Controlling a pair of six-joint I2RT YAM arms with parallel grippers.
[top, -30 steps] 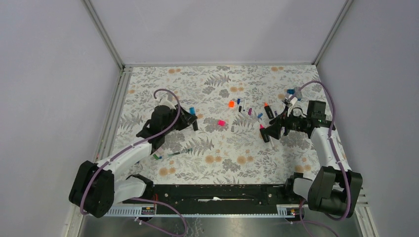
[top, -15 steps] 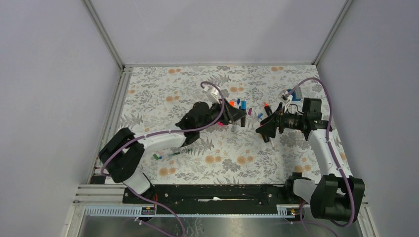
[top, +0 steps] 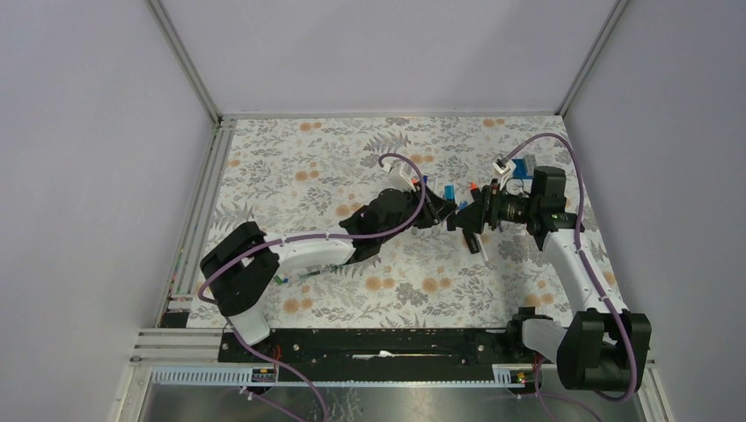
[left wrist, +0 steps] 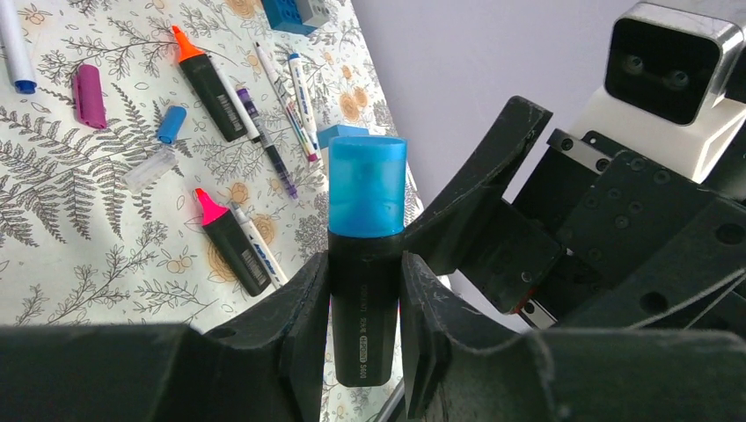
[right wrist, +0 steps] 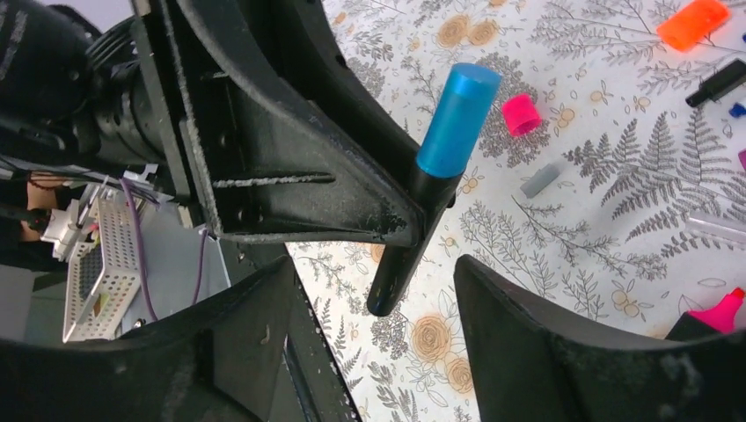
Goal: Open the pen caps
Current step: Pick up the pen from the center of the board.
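Highlighter (left wrist: 366,290) clamped in outstretched left claw (left wrist: 363,262).

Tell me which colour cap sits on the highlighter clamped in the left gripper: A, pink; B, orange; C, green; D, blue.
D: in the left wrist view the left gripper clamps a black highlighter that is topped by a blue cap.

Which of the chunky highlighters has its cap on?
The blue-capped highlighter, clamped upright in the left gripper. The orange highlighter and pink highlighter lie on the table with bare tips.
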